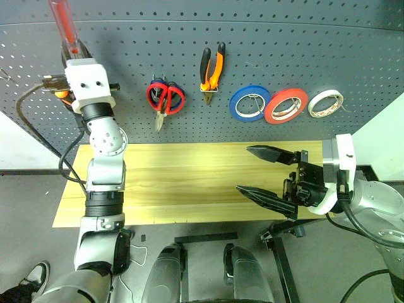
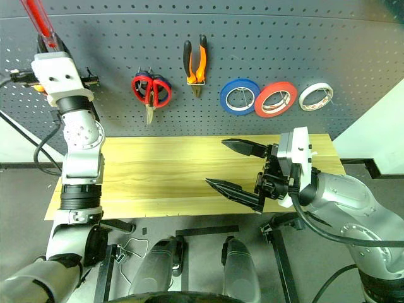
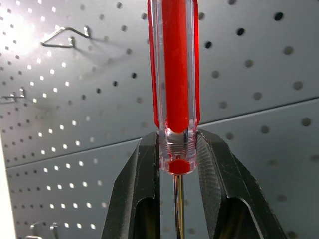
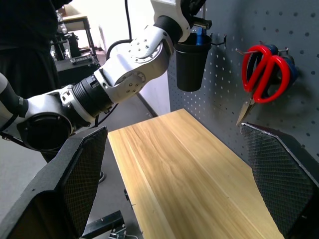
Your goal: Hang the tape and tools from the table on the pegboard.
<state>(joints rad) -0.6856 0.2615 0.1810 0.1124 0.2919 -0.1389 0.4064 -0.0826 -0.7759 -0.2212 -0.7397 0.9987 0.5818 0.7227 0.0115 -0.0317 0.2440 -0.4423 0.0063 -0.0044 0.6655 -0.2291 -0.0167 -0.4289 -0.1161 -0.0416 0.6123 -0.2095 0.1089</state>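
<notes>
The left gripper [image 3: 177, 169] is up high against the pegboard [image 1: 284, 44], clamped on the screwdriver [image 3: 174, 64]. In the left wrist view you can see its 2 black fingers [image 3: 139, 189] pinching the clear collar at the base of the red handle, with the handle sticking up past the fingertips in front of the holes and the thin metal shaft running back down between the fingers. A bare metal hook [image 3: 65, 37] sits on the board off to the side of the handle, apart from it. In the right wrist view a black cup [image 4: 192, 62] hangs on the pegboard right by the left arm's wrist. The rest of the stuff is already on the board: the red-handled scissors [image 1: 165, 100] hang point down, doubled up with a blue-handled pair behind them, then the pliers [image 1: 211, 69] with the orange-and-black handles hang nose down, and further along sit 3 rolls in a row, blue tape [image 1: 250, 103], the red tape [image 1: 286, 105] and white tape [image 1: 326, 103], the red one overlapping the blue. The right gripper [image 1: 257, 172] hovers high over the right end of the table [image 1: 177, 183], pointing sideways with its jaws spread wide and nothing in them. The tabletop itself is bare wood.
</notes>
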